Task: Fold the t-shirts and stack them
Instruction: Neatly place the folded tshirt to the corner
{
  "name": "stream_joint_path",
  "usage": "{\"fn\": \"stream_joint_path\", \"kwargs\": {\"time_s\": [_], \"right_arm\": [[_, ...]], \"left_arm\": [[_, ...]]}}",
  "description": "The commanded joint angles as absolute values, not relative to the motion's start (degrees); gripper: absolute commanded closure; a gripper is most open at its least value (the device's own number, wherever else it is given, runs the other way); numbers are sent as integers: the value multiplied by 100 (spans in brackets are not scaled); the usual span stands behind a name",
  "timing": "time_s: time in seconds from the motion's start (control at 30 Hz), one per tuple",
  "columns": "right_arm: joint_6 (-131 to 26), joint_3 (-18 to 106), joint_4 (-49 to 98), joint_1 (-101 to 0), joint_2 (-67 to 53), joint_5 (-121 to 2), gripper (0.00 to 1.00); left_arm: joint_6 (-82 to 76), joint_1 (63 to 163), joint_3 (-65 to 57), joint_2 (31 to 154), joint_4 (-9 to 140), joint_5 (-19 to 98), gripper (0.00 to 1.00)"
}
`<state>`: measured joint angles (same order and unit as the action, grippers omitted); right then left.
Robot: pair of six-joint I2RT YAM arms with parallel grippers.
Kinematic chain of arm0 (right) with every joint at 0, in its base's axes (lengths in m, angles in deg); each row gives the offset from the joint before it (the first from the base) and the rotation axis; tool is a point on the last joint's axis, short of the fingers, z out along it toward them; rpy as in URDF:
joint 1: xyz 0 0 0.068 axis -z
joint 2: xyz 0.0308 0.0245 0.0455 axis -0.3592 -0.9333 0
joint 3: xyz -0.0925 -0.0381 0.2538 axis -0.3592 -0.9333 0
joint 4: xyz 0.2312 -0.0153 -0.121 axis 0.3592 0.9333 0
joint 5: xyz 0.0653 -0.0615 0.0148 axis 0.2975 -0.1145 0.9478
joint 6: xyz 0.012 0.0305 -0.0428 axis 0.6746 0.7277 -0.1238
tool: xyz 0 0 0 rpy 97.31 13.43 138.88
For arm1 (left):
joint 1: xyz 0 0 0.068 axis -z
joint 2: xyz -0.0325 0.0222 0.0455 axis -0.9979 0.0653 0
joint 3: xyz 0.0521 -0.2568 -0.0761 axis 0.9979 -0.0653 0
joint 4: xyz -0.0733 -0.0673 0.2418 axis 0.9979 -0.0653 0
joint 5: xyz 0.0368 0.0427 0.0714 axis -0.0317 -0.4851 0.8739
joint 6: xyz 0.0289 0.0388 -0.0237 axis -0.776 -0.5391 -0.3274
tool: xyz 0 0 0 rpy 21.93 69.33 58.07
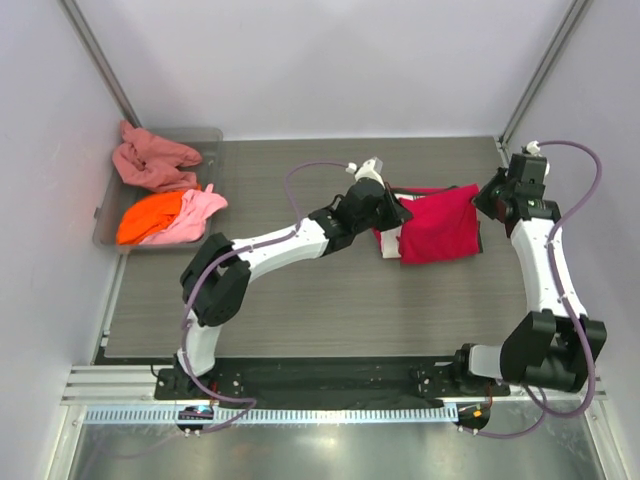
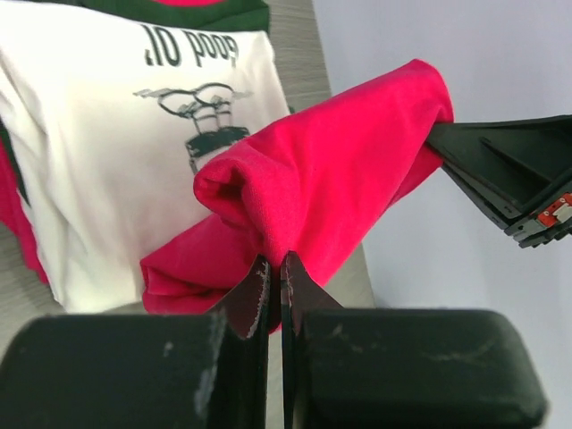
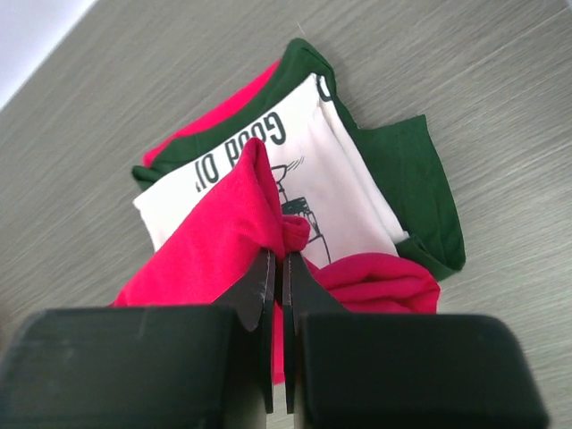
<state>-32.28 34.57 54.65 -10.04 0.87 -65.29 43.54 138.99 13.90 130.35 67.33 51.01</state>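
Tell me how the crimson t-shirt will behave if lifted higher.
Probably floppy: the crimson t-shirt sags and bunches between the left gripper and right gripper, both shut on pinched folds. Likely light: thin pinches carry it. It might drag the cream printed t-shirt underneath.

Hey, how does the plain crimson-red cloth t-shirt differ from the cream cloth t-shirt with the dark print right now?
The crimson-red t-shirt is plain; the cream t-shirt bears dark print. The red one hangs bunched, pinched by the left gripper and right gripper; the cream one lies folded flat on a dark green t-shirt, ungripped. Both are soft cloth shirts.
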Motion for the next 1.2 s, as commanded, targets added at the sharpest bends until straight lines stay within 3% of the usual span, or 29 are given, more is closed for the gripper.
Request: {"fn": "stream_joint_path", "kwargs": {"time_s": [0.0,0.5,0.57,0.6,0.63,0.67,0.7,0.73,0.77,0.83,1.0,1.17], "right_arm": [[-3165,3651,5022,-989,-259,-6574,99],[-3015,4205,3730,-989,-2158,-5844,95],[-3032,4362,3729,-989,-2351,-5896,90],[-3033,4450,3729,-989,-2526,-5940,84],[-3015,4468,3729,-989,-2580,-6010,70],[-2971,4477,3712,-989,-2641,-6141,56],[-2945,4486,3695,-989,-2668,-6221,36],[-2919,4521,3694,-989,-2660,-6265,31],[-2910,4521,3677,-989,-2616,-6344,29],[-2962,4443,3633,-989,-2380,-6441,27],[-3182,4048,3659,-1068,-1624,-6879,30],[-3235,3696,3905,-1199,-841,-6812,41]], "left_arm": [[4175,13829,1816,13205,7040,5416,100],[3234,13407,2889,14638,7453,5935,100],[3251,13320,3327,14892,7303,5830,98],[3260,13284,3520,15198,7251,5803,93],[3191,13267,3704,15366,7172,5716,84],[3138,13258,4220,15533,7049,5645,64],[3102,13249,4512,15892,6839,5584,56],[3067,13249,4785,16026,6411,5557,51],[2989,13249,5161,16123,6215,5565,43],[2970,13240,5113,16028,6108,5618,39],[2830,13196,4105,15159,6178,6066,16],[2733,13126,3373,14114,5897,6216,15]]}}
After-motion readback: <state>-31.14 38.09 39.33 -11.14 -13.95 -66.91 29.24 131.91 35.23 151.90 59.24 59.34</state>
